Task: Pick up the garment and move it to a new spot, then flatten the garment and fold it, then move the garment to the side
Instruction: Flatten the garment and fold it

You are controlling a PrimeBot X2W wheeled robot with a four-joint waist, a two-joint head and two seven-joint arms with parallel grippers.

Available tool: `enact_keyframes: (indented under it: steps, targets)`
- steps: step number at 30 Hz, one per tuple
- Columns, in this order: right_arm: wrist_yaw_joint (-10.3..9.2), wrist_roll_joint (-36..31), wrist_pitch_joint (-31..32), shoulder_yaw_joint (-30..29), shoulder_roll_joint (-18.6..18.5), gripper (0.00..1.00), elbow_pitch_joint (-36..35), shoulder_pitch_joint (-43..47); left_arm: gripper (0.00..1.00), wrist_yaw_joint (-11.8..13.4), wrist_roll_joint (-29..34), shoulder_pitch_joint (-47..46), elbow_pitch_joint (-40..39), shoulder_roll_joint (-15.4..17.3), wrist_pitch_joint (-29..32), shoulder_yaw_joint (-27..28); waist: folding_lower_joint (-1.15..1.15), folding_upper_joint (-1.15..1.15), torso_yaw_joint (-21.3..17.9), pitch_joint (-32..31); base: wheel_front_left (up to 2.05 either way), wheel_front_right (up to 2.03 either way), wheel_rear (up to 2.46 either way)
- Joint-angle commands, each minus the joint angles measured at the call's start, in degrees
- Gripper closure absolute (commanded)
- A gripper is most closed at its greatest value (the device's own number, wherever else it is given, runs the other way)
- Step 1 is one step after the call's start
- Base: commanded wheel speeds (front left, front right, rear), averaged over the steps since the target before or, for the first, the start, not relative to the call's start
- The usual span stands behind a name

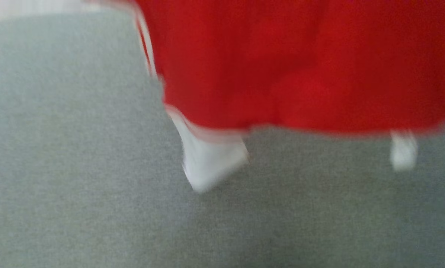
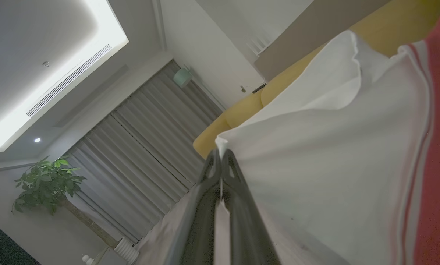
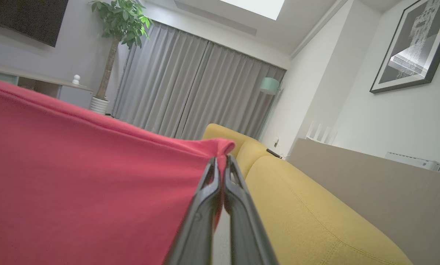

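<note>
The garment [image 1: 289, 63] is red with white trim and hangs blurred over a grey fabric surface [image 1: 77, 167] in the head view; a white part [image 1: 211, 160] dangles lowest. In the left wrist view my left gripper [image 2: 221, 154] is shut on a white corner of the garment [image 2: 326, 154], whose red part lies at the right edge. In the right wrist view my right gripper [image 3: 222, 162] is shut on a red corner of the garment [image 3: 80, 176], which stretches away to the left.
A yellow sofa [image 3: 315, 213] runs behind the garment. Grey curtains [image 3: 190, 92], a potted plant [image 3: 119, 22], a low cabinet [image 3: 69, 92] and a framed picture [image 3: 411, 48] stand around the room.
</note>
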Motion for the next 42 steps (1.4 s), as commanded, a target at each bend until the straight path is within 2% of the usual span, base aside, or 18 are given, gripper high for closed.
enact_keyframes:
  steps: [1, 5, 7, 9, 13, 16, 21, 27, 28, 29, 30, 36, 39, 42]
  targets:
    - [0.37, -1.27, -1.79, 0.33, 0.22, 1.00, 0.18, -3.11, 1.00, 0.41, 1.49, -5.53, 2.25, 0.64, -1.44, 3.49, -0.03, 0.00, -0.38, 5.30, 0.00, 0.00, 0.00]
    - [0.37, -5.95, -8.28, 0.79, 1.94, 1.00, 5.94, -10.24, 1.00, 3.68, 5.11, -10.73, 9.38, -2.92, -7.70, 5.33, -0.03, 0.00, -0.07, 8.03, 0.00, 0.00, 0.00]
    - [0.37, -8.07, -11.02, 1.17, 2.26, 1.00, 8.37, -12.80, 1.00, 4.07, 6.31, -12.30, 11.84, -4.54, -9.30, 5.78, -0.03, 0.00, 0.34, 8.57, 0.00, 0.00, 0.00]
    - [0.37, -9.70, -13.18, 2.23, 1.86, 1.00, 10.49, -14.33, 1.00, 3.22, 6.82, -12.59, 13.25, -5.89, -10.04, 5.81, -0.03, 0.00, 1.00, 8.88, 0.00, 0.00, 0.00]
    - [0.37, -10.16, -15.33, 5.14, 0.66, 1.00, 14.58, -14.21, 1.00, 1.86, 6.78, -9.06, 12.96, -5.99, -10.58, 5.96, -0.03, 0.00, 2.38, 9.66, 0.00, 0.00, 0.00]
    - [0.37, -10.57, -16.71, 6.32, -0.16, 1.00, 17.25, -11.84, 1.00, 2.59, 7.03, -2.97, 8.31, -4.48, -10.63, 6.89, -0.03, 0.00, 3.44, 10.24, 0.00, 0.00, 0.00]
    - [0.37, -8.86, -19.81, 3.37, 0.75, 1.00, 20.47, -0.86, 1.00, 9.95, 10.67, 14.04, -6.41, 0.19, -10.65, 8.42, -0.03, 0.00, 4.89, 8.69, 0.00, 0.00, 0.00]
    - [0.37, -6.91, -22.16, -0.09, 3.06, 1.00, 18.89, 17.28, 1.00, 20.50, 13.53, 36.63, -22.92, 9.68, -10.65, 8.33, -0.03, 0.00, 4.41, 5.36, 0.00, 0.00, 0.00]
    - [0.37, -6.68, -22.43, -0.55, 3.38, 1.00, 17.83, 20.26, 1.00, 22.27, 13.37, 40.14, -25.54, 11.18, -10.66, 8.25, -0.03, 0.00, 4.14, 4.72, 0.00, 0.00, 0.00]
    - [0.37, -6.35, -22.76, -1.48, 3.70, 1.00, 15.05, 26.04, 1.00, 25.59, 13.06, 46.83, -30.44, 14.32, -10.66, 7.59, -0.03, 0.00, 3.67, 3.73, 0.00, 0.00, 0.00]
    - [0.37, -6.35, -22.76, -1.48, 3.70, 1.00, 15.05, 26.04, 1.00, 25.59, 13.06, 46.83, -30.44, 14.32, -10.66, 7.59, -0.03, 0.00, 3.67, 3.73, 0.00, 0.00, 0.00]
    - [0.37, -5.99, -20.69, -5.95, 3.55, 1.00, 3.42, 41.32, 1.00, 35.24, 10.73, 62.99, -41.65, 22.15, -10.66, 3.40, -0.03, 0.00, 2.28, 1.29, 0.00, 0.00, 0.00]
    - [0.37, -6.13, -18.50, -9.63, 3.69, 1.00, -3.64, 48.86, 1.00, 38.74, 9.59, 67.79, -46.30, 24.87, -10.57, 1.71, -0.03, 0.00, 2.41, 0.83, 0.00, 0.00, 0.00]
    - [0.37, -6.13, -16.27, -11.80, 4.35, 1.00, -9.75, 54.99, 1.00, 40.19, 9.09, 69.92, -49.35, 25.91, -10.03, 0.84, -0.03, 0.00, 2.49, 0.92, 0.00, 0.00, 0.00]
